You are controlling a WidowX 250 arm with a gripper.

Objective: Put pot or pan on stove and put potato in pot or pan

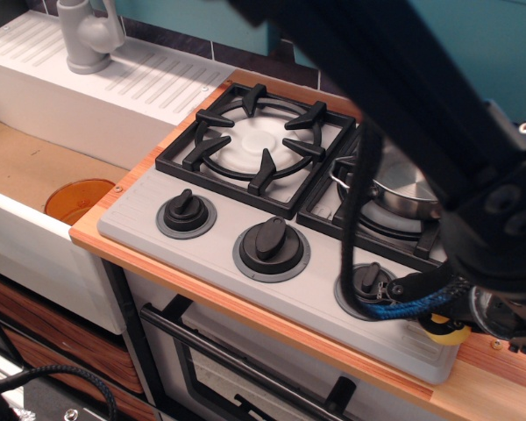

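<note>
The gripper (486, 320) is mostly cut off at the right edge, so its jaws cannot be read. Just below it, only a sliver of the potato (444, 330) shows. Above it, the arm hides most of the pot (403, 191).

Grey stove (219, 230) with black grates, shiny steel pot (405, 195), pale-yellow potato (444, 327).
</note>
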